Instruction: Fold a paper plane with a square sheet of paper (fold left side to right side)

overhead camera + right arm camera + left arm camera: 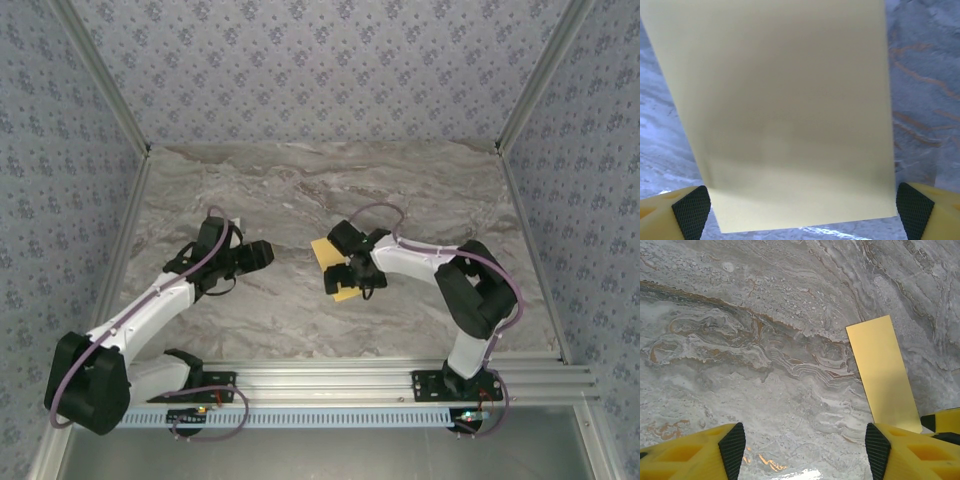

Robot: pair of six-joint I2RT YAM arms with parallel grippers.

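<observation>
2 arms reach over the marbled table (300, 190). The yellow-orange sheet of paper (324, 249) lies flat near the table's middle, under the right gripper (352, 272), which hangs directly over it and hides its centre in the top view. One end of the sheet shows on the gripper's far side and another piece on its near side.

From the right wrist, the sheet (790, 115) reads as a plain, unmarked rectangle running away from the camera. Its near edge sits between the 2 black finger pads (691, 211). The right gripper (802, 212) is spread wide, with a pad off each side of the sheet, and I cannot tell whether either pad touches it.

The left gripper (262, 254) points toward the sheet from the left, apart from it. From the left wrist, its fingers (733, 447) are released and parted with only bare marble between them (805, 450). The sheet (883, 372) shows there as a long narrow strip ahead and to the right.
</observation>
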